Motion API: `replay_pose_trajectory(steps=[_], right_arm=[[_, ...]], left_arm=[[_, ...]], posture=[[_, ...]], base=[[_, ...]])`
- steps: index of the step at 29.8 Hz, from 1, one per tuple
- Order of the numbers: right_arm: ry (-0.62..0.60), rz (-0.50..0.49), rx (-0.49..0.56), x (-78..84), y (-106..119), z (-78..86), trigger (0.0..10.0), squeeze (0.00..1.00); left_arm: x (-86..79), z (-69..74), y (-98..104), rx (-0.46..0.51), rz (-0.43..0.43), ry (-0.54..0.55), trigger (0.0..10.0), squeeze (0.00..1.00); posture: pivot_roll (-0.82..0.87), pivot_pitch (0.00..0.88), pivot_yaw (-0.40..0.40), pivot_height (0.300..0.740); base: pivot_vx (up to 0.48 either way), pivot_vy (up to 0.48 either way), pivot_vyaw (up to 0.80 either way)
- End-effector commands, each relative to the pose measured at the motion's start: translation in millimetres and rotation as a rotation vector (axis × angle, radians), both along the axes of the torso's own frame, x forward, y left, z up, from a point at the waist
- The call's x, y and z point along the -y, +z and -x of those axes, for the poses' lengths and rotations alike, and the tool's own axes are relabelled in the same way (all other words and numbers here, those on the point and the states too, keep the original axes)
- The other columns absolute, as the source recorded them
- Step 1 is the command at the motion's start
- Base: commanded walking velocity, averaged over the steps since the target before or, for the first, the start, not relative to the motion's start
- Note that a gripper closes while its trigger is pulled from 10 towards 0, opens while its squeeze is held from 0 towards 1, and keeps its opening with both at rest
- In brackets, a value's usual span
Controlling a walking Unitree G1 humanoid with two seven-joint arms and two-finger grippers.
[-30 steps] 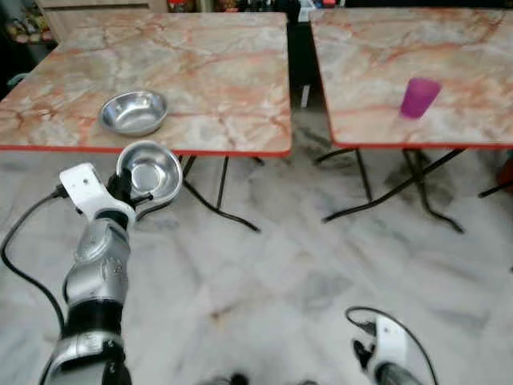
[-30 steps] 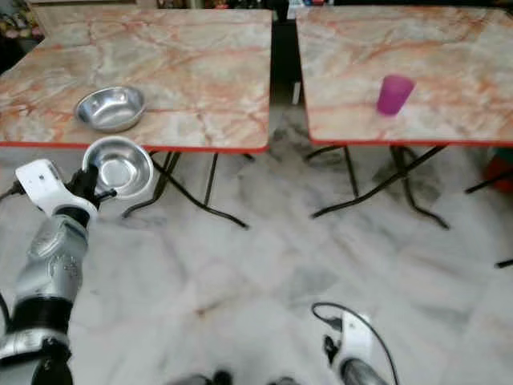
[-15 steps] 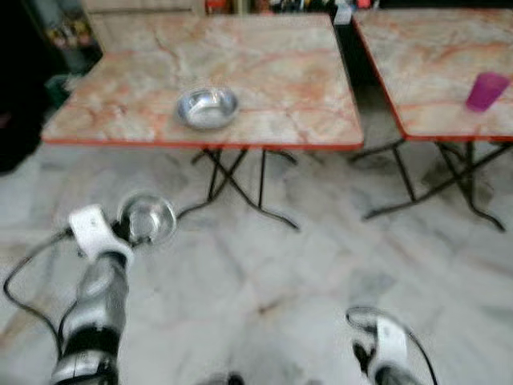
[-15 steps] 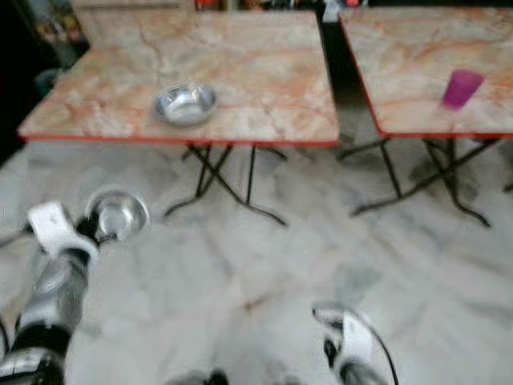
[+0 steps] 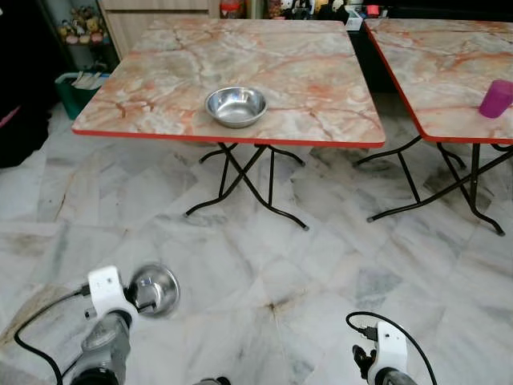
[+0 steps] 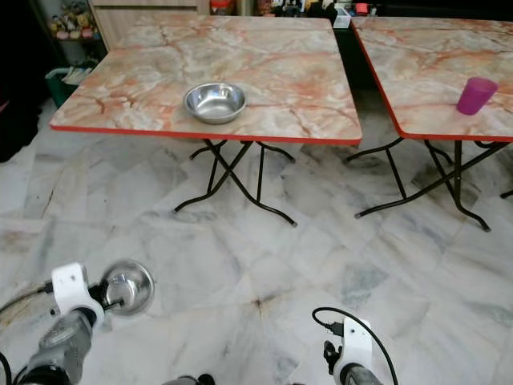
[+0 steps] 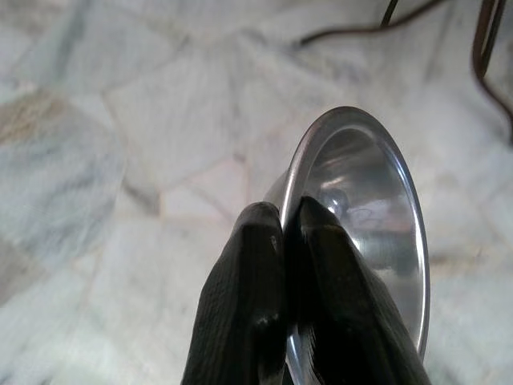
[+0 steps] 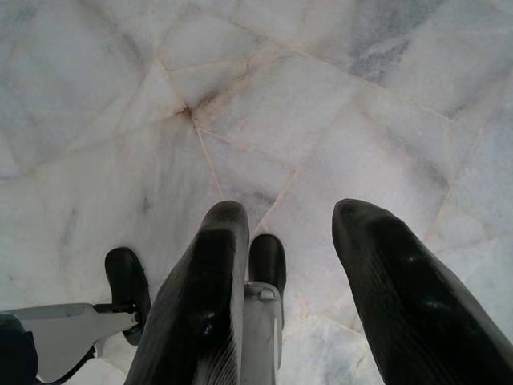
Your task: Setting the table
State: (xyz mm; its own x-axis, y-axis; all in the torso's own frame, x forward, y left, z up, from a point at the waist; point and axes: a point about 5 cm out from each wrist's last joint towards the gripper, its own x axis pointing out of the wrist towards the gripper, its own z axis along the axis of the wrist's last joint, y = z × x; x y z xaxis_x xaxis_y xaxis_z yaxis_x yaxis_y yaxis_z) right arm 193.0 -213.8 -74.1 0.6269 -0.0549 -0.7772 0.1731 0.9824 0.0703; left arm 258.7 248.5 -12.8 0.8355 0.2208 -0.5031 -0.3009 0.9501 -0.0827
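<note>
left tool: low over the floor and well back from the counters, fingers pinched tight on the rim of a steel bowl. One finger is inside the rim and one outside, and the bowl hangs tilted with its open side towards the camera.

left counter: marble top with a red edge and folding black legs. A second bowl already sits upright on it, near the front edge.

right counter: same kind of top, just beside the left one with a dark gap between. A purple cup stands on it.

right tool: hanging idle over the floor, fingers spread with nothing between them.

progress: early-ish, I'd say. One bowl and one cup are out, on different counters, and the held bowl hasn't been placed yet.

what's left: carry the bowl up to a counter and set it down. Which counter it's meant for is anyone's guess from here.

hard to see: the right counter runs off the edge of the picture, so whatever else is on it is cut off. The stuff on the shelves behind the counters is too small to name. In the head views the left fingers are mostly tucked behind the wrist, so the grip only reads properly from the wrist camera. Probably a firm hold, but how deep the fingers sit is hidden.
</note>
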Motion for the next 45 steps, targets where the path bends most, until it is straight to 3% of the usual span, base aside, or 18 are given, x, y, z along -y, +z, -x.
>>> replay_pose_trajectory(steps=[1, 10, 26, 45], right_arm=[[-0.003, 0.004, -0.005, 2.3, 0, 1.6, 10.0, 0.00], [0.001, -0.001, -0.012, 2.4, -1, 2.0, 10.0, 0.00], [0.002, 0.000, -0.014, 3.1, -1, 2.2, 10.0, 0.00], [0.013, 0.004, -0.017, 4.0, -1, 2.4, 10.0, 0.00]], left_arm=[[3.0, 1.6, -3, -0.008, -0.015, -0.015, 10.0, 0.00], [15.9, 18.7, -25, -0.126, 0.002, -0.033, 10.0, 0.00], [10.6, 54.3, -48, -0.249, 0.014, -0.008, 10.0, 0.00], [3.5, 72.1, -56, -0.315, 0.027, 0.004, 10.0, 0.00]], posture=[[0.04, 0.127, -0.006, 0.736], [0.04, 0.131, -0.008, 0.736], [0.04, 0.135, -0.008, 0.736], [0.04, 0.137, -0.015, 0.736]], base=[[0.307, 0.000, 0.00], [0.340, 0.000, 0.00], [0.403, 0.000, 0.00], [0.480, 0.000, 0.00]])
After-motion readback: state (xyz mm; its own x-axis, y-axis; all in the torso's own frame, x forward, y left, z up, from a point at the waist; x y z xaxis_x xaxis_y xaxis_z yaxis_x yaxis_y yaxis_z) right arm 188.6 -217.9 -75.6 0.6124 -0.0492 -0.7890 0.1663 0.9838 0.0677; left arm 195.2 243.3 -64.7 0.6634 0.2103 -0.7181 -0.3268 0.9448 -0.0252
